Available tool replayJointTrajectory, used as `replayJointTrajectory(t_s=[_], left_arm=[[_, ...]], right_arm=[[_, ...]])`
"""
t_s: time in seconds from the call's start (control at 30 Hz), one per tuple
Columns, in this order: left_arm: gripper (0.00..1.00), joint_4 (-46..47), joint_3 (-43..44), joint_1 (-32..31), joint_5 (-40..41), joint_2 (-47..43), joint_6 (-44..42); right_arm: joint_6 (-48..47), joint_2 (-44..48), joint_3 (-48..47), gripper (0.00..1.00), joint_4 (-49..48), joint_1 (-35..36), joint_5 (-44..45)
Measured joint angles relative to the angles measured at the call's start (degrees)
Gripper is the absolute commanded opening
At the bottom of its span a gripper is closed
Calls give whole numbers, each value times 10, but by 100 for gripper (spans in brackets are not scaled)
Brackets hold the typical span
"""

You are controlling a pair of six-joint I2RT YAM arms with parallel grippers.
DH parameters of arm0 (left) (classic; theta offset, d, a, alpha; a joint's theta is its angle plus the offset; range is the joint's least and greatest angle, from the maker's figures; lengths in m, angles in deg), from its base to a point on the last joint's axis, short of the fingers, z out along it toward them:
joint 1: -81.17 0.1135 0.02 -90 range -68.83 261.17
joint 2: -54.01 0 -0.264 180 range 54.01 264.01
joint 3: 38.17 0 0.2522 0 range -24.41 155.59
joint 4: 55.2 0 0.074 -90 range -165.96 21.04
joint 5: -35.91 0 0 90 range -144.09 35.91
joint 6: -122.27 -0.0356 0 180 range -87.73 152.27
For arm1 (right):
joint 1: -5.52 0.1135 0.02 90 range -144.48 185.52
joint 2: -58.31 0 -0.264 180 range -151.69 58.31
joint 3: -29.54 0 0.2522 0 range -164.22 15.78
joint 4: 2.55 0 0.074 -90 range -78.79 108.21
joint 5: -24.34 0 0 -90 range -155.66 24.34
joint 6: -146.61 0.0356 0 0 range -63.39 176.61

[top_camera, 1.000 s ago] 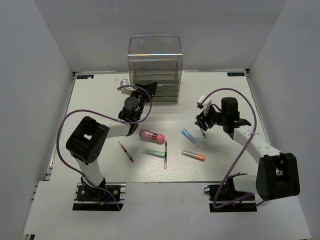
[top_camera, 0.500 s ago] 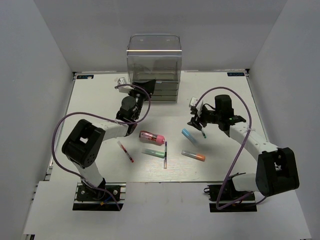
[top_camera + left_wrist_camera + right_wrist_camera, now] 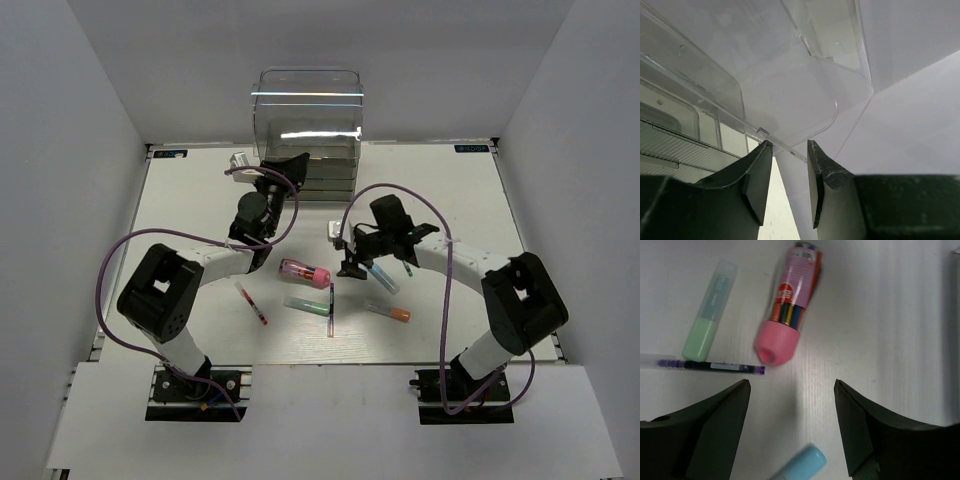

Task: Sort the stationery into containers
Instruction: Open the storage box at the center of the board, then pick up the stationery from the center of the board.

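At far edge of table (image 3: pixel 440 190), clear drawer box (image 3: pixel 308 110) standing; contents I can't make out through tint. Left gripper (image 3: pixel 789 145) half-closed about its clear lip; real grip or not, can't tell. Right gripper (image 3: pixel 792 390) spread wide, holding nothing, over pink tube (image 3: pixel 785 320) lying mid-table, green marker (image 3: pixel 707 315) just beside.

The white bench (image 3: pixel 200 200) carries a tall clear box (image 3: pixel 308 130) at the upper middle. Near the centre lie a pink tube (image 3: pixel 305 272), a green marker (image 3: pixel 308 306), a dark pen (image 3: pixel 331 310), a light-blue marker (image 3: pixel 383 280) and a grey-orange marker (image 3: pixel 386 311). A red pen (image 3: pixel 251 302) lies left of them.
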Motion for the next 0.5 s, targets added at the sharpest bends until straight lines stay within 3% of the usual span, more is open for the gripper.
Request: replayJointTrajectory(t_s=[0.5], left_arm=[[44,-1,0,0,0,0,-1]], right_arm=[[101,-90,-14,80,-60,101,91]])
